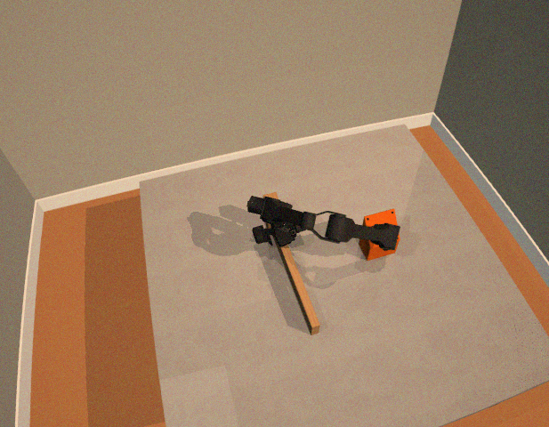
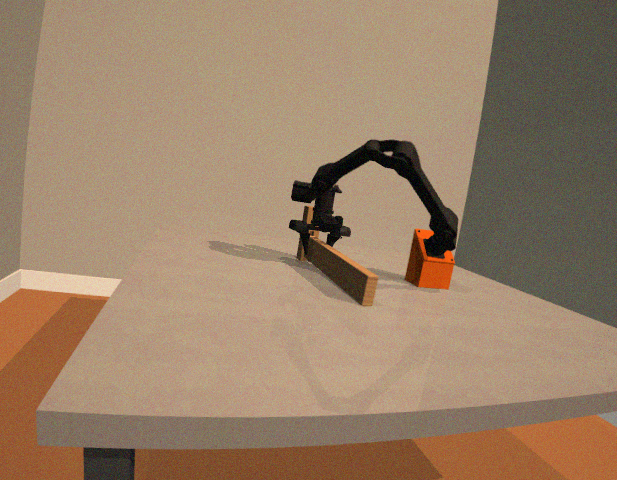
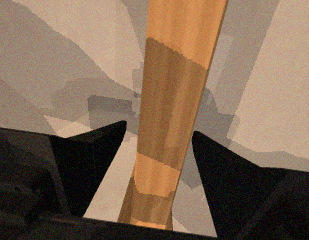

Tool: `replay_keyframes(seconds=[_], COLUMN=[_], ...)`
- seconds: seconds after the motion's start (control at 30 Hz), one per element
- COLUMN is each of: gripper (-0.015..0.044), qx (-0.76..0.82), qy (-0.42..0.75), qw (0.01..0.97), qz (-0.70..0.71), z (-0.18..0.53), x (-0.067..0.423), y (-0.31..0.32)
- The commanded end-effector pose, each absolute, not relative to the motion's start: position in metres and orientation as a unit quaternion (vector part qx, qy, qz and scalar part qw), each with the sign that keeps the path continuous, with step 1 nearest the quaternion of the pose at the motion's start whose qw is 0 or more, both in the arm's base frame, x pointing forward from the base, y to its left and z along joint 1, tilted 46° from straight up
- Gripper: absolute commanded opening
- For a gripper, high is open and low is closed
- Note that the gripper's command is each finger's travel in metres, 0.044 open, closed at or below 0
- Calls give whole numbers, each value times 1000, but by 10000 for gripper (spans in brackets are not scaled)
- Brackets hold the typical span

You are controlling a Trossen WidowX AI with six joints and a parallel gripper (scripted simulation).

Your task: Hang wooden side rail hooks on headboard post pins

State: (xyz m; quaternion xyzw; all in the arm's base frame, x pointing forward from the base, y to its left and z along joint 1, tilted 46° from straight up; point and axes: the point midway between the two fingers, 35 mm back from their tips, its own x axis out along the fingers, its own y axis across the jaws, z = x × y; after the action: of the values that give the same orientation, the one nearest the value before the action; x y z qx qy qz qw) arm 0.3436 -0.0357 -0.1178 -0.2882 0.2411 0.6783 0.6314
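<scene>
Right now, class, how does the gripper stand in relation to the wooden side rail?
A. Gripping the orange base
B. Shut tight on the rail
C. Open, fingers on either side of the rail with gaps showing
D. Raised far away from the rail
C: in the wrist view the gripper straddles the wooden side rail, table showing between each finger and the wood.

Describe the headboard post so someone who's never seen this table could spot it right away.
Start at the orange base block on the grey table and follow the black arm down to its open gripper. Just behind stands the headboard post, short and light wood. Unlike the long wooden rail sloping toward the table, it stands upright.
</scene>
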Motion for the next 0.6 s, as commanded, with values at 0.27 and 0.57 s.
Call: replay_keyframes(seconds=[0.27,0.57], gripper=[440,440], qx=[-295,-294], qy=[243,243], qw=[631,631], qz=[676,676], z=[-91,-70], x=[346,344], y=[-64,-42])
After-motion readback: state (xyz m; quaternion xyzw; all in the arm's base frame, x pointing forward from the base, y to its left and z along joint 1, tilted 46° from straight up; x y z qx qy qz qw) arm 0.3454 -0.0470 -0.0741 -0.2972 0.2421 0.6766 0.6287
